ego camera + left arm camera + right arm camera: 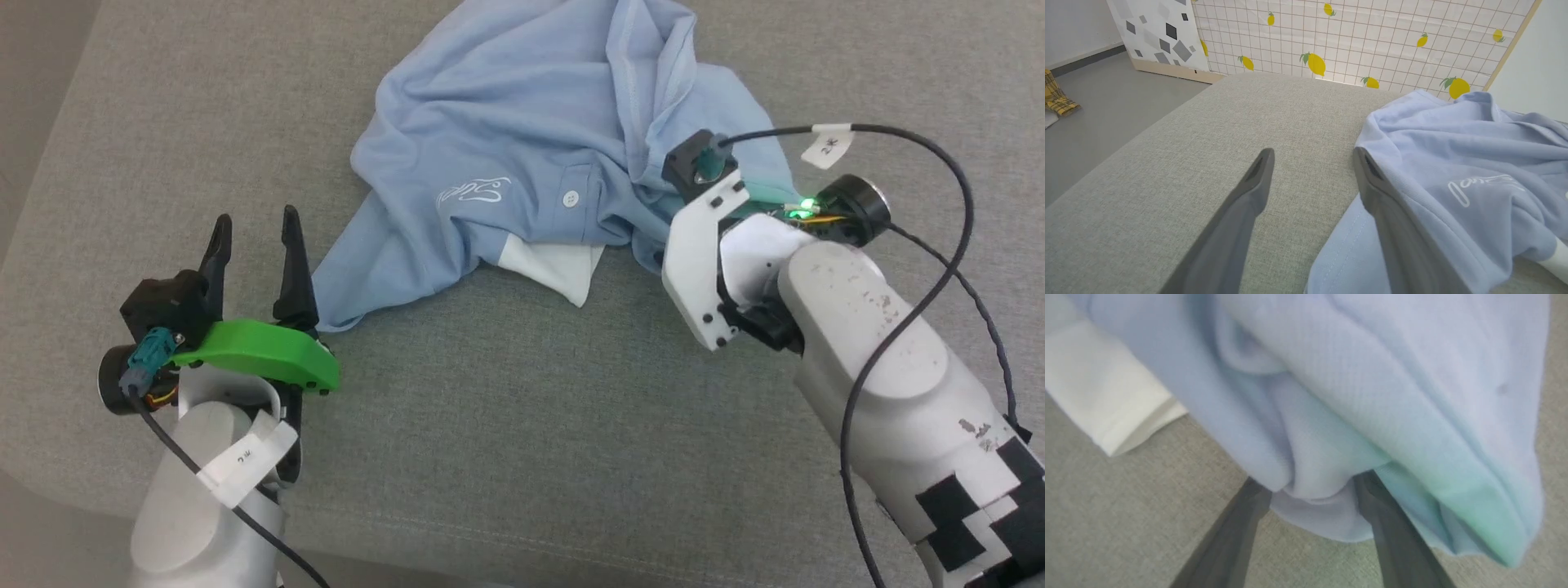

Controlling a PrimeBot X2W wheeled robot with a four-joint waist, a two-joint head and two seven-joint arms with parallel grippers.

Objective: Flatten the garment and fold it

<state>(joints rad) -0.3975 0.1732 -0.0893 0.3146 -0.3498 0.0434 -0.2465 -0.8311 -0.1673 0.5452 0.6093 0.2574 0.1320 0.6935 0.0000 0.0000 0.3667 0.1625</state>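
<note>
The garment (pixel 506 122), a light blue polo shirt, lies crumpled on the grey cushion (pixel 506 425), with its white collar (pixel 551 265), button (pixel 571 197) and chest logo (pixel 473 192) facing up. My left gripper (pixel 255 215) stands open at the lower left, its right finger beside the shirt's lower-left corner (pixel 1355 245). In the left wrist view the left gripper (pixel 1313 151) has bare cushion between its fingers. My right gripper (pixel 1310 486) reaches into the shirt's lower-right folds (pixel 1351 375), jaws wide apart around a fold and fingertips hidden under fabric. The collar (pixel 1102 388) shows at its left.
The cushion's front edge runs along the bottom of the head view. A black cable (pixel 939 147) loops over my right forearm. Beyond the cushion stand a lemon-print grid panel (pixel 1372 36), grey floor (pixel 1086 102) and a yellow plaid cloth (pixel 1055 96).
</note>
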